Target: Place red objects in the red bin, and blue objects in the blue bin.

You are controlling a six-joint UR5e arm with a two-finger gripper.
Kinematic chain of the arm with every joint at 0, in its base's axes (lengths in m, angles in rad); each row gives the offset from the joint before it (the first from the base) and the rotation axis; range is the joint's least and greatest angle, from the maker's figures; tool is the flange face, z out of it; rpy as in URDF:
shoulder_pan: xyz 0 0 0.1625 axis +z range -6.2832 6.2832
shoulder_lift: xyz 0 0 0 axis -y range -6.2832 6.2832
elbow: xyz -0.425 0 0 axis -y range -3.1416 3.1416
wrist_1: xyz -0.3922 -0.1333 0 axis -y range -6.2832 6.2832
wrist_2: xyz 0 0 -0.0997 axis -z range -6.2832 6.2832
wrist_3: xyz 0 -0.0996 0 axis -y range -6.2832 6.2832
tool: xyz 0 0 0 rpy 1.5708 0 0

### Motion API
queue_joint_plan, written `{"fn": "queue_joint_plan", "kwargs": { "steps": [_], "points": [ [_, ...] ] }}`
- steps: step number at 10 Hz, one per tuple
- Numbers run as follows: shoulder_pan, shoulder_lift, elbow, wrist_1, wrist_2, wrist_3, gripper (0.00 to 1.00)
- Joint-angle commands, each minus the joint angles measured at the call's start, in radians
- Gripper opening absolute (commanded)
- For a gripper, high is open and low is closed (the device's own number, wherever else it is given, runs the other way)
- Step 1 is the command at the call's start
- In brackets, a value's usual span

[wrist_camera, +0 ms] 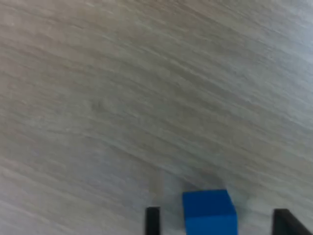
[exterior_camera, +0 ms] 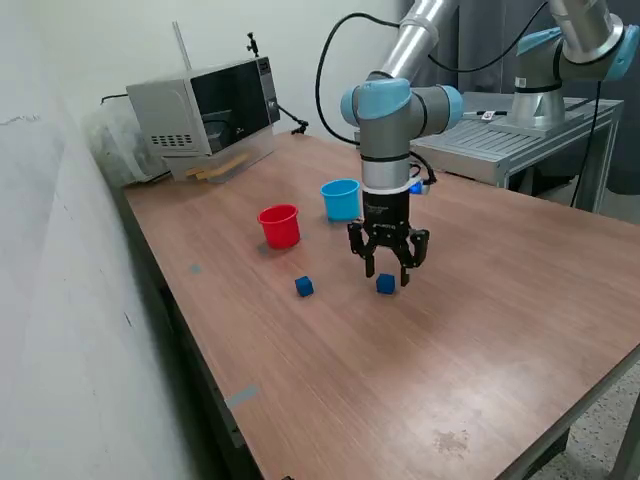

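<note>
Your target, a dark blue cube (exterior_camera: 386,285), sits flat on the wooden table (exterior_camera: 480,340) directly beneath the gripper (exterior_camera: 388,274), between its two spread fingers. In the wrist view the same cube (wrist_camera: 209,211) lies between the dark fingertips (wrist_camera: 153,219), nearer one than the other, with bare wood showing on either side, so you can see the fingers stand wide apart and grasp nothing. A second dark blue cube (exterior_camera: 304,287) rests on the table toward the exterior view's left, well apart from the first. Behind them stand your two bins, both upright: the red cup (exterior_camera: 279,225) and, just beside it toward the exterior view's right, the light blue cup (exterior_camera: 341,198). From this angle you cannot tell what either cup holds; only their inner walls show. The gripper hangs near the light blue cup, in front of it, from the arm's pale blue wrist joint (exterior_camera: 390,105). Farther back, at the table's far corner, a silver microwave (exterior_camera: 205,110) stands against the wall, and a second arm's base (exterior_camera: 545,95) rests on a grey metal stand at the exterior view's right.
</note>
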Motion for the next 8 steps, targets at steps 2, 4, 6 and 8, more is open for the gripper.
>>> {"fn": "queue_joint_plan", "kwargs": {
  "steps": [2, 4, 6, 8],
  "points": [
    [0.000, 0.019, -0.001, 0.000, -0.004, -0.018, 0.00],
    [0.000, 0.019, -0.001, 0.000, -0.010, -0.020, 0.00],
    [0.000, 0.010, 0.001, 0.003, -0.045, -0.023, 0.00],
    [-0.005, -0.068, 0.013, 0.013, -0.062, -0.023, 0.00]
  ]
}}
